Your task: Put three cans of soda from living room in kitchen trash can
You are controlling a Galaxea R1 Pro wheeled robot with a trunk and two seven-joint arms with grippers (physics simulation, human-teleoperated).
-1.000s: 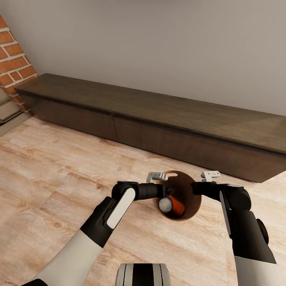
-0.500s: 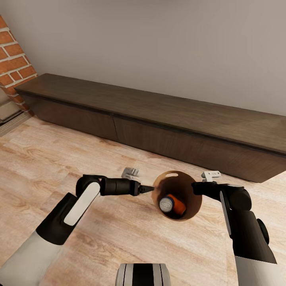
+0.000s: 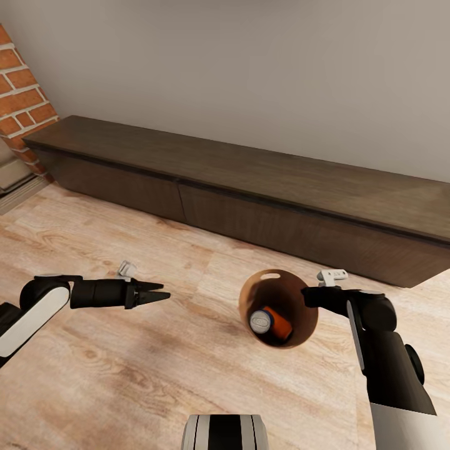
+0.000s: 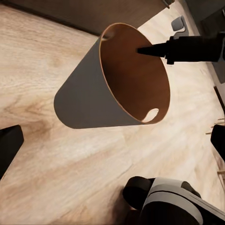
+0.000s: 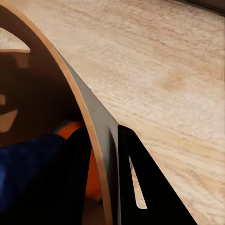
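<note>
The brown tash can (image 3: pixel 294 290) hangs tilted above the wood floor with its mouth towards me. Two cans of soda (image 3: pixel 272 321) lie inside, an orange one and a blue one with its grey end up. My right gripper (image 3: pixel 309 295) is shut on the rim, one finger inside the wall and one outside, as the right wrist view shows (image 5: pixel 102 140), with orange of one can of soda (image 5: pixel 75 129) beyond it. My left gripper (image 3: pixel 164 291) hangs open and empty over the floor, well left of the bin. In the left wrist view the tash can (image 4: pixel 89 98) lies ahead between the spread fingers (image 4: pixel 8 145), the right gripper (image 4: pixel 146 50) pinching its rim.
A long low dark wood cabinet (image 3: pixel 250 187) runs along the grey wall behind the bin. A brick wall (image 3: pixel 22 94) stands at the far left. My base (image 3: pixel 225 432) shows at the lower edge. Light wood floor (image 3: pixel 125 375) lies all around.
My left arm has drawn back to the left, from over the bin's mouth to well clear of it. The right gripper, the bin and the camera have stayed put.
</note>
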